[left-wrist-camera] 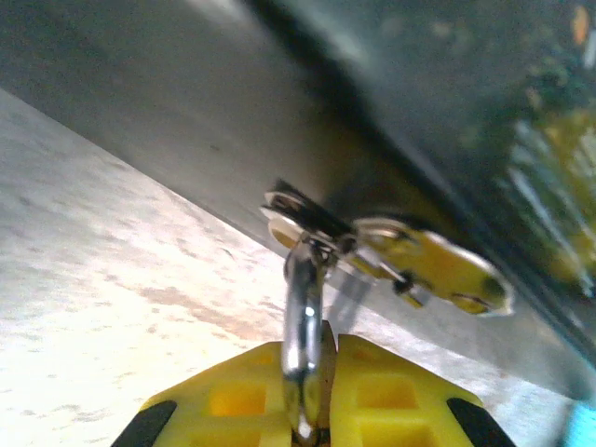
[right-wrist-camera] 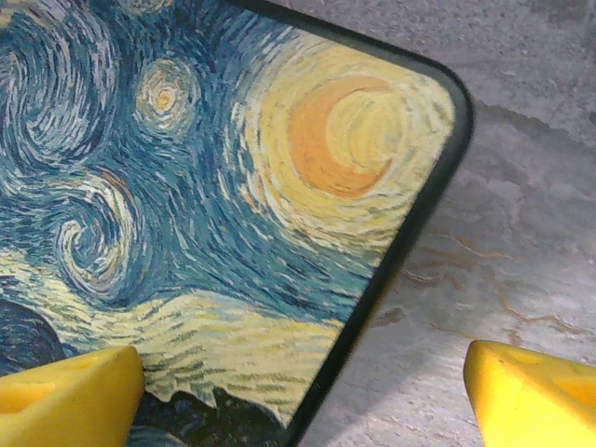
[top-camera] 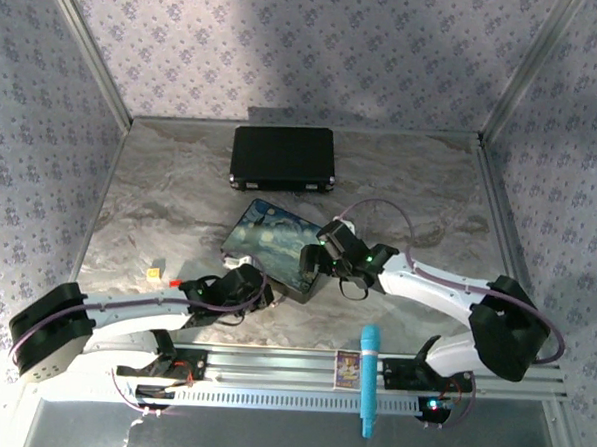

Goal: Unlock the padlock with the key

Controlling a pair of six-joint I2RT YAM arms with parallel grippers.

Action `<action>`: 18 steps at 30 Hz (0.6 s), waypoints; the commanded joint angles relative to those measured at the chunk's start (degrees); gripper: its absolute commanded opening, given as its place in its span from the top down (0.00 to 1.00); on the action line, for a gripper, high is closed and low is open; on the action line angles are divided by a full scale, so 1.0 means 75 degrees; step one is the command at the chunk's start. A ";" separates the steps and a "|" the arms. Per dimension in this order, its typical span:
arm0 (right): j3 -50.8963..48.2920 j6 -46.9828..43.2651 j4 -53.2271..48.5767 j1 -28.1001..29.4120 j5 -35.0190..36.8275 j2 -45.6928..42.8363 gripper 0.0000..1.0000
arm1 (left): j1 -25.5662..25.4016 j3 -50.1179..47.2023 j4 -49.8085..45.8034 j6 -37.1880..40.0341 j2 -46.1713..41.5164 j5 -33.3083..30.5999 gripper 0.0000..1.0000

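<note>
In the left wrist view my left gripper (left-wrist-camera: pixel 328 348) is shut on the padlock's silver shackle (left-wrist-camera: pixel 302 307). The shackle hangs through the brass hasp (left-wrist-camera: pixel 424 265) on the front wall of the painted box (left-wrist-camera: pixel 391 112). The padlock body is hidden between the yellow fingers (left-wrist-camera: pixel 233 396). From above, the left gripper (top-camera: pixel 256 286) sits at the near edge of the painted box (top-camera: pixel 270 240). My right gripper (right-wrist-camera: pixel 303 400) is open wide, hovering over a corner of the box lid (right-wrist-camera: pixel 214 186); from above the right gripper (top-camera: pixel 315 260) is at the box's right end. The key is out of view.
A black case (top-camera: pixel 282 159) lies at the back of the table. A small yellow cube (top-camera: pixel 155 272) and a red block (top-camera: pixel 178 281) sit left of the left gripper. A teal tool (top-camera: pixel 368 379) and a small card (top-camera: pixel 348 368) rest on the front rail.
</note>
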 commanded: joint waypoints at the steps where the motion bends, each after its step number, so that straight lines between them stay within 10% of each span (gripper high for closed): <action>1: -0.0079 0.0141 -0.0631 -0.0043 0.0185 0.0396 0.10 | -0.0011 0.0369 -0.2357 0.0712 0.0022 -0.1157 1.00; 18: -0.0320 0.0037 -0.0038 -0.0201 -0.0172 0.0757 0.10 | -0.0011 0.0739 -0.1810 0.1411 0.1453 -0.1542 0.75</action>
